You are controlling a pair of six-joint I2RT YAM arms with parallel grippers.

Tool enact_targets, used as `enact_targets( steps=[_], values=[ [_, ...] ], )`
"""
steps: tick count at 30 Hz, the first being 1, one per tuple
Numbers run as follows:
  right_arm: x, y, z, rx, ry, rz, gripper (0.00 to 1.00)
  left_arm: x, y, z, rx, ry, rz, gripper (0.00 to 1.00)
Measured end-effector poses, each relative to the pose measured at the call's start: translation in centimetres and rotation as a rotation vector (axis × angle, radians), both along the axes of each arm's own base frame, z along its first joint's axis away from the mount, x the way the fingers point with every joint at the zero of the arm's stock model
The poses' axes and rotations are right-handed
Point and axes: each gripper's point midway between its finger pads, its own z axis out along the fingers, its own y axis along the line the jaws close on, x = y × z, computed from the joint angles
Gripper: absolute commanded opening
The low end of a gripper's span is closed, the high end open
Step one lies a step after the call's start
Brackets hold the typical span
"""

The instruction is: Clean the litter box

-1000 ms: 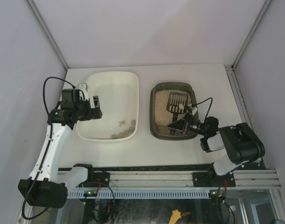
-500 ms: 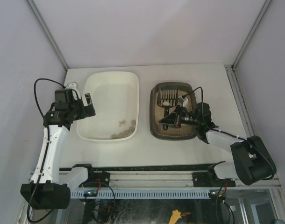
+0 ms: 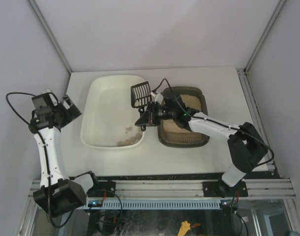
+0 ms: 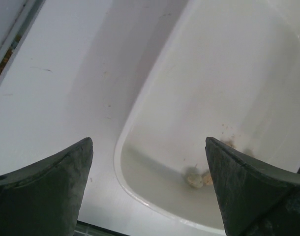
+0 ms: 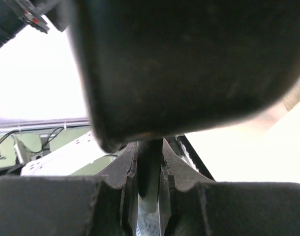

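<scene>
While right pincer (image 3: 149,116) grips scoop (image 3: 140,93), litter box (image 3: 189,141) sits just beside, rightward.

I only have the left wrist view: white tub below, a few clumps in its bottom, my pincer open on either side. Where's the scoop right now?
Observer: The top view shows the black scoop with its head over the right rim of the white tub.
Operator: Is anything holding it?
Observer: Yes. The right pincer is shut on it, which the right wrist view shows close up.
Operator: And the litter box?
Observer: The litter box sits to the right of the tub, apart from it, and the right arm reaches across it.
</scene>
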Motion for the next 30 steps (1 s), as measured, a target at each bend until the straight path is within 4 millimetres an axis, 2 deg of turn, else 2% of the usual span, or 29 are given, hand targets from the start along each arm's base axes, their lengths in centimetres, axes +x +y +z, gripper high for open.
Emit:
enact_targets(
  steps=[3,5,7,11,16,23,30],
  values=[
    [0.3,2.1,-1.2,-0.072,0.004,0.0,0.0,-0.1,2.2,-0.3,-0.104,0.001,0.088,1.0],
    [0.7,3.0,-2.2,-0.145,0.005,-0.015,0.0,-0.2,2.8,-1.1,-0.176,0.02,0.115,0.99],
    [1.4,4.0,-3.0,-0.219,-0.015,-0.031,0.0,-0.4,2.7,-1.9,-0.242,0.046,0.121,0.99],
    [3.4,5.6,-3.7,-0.402,-0.119,-0.077,0.0,-0.5,2.0,-2.1,-0.307,0.05,0.102,0.99],
    [3.2,7.1,-4.7,-0.647,-0.285,-0.089,0.0,-0.2,1.2,-1.8,-0.35,0.032,0.078,1.0],
    [2.0,5.7,-6.5,-0.962,-0.459,-0.075,0.0,-0.2,1.1,-1.5,-0.357,0.022,0.079,1.0],
    [3.4,3.0,-6.9,-1.092,-0.504,-0.096,0.0,-0.3,0.9,-0.5,-0.339,-0.02,0.076,1.0]
  ],
)
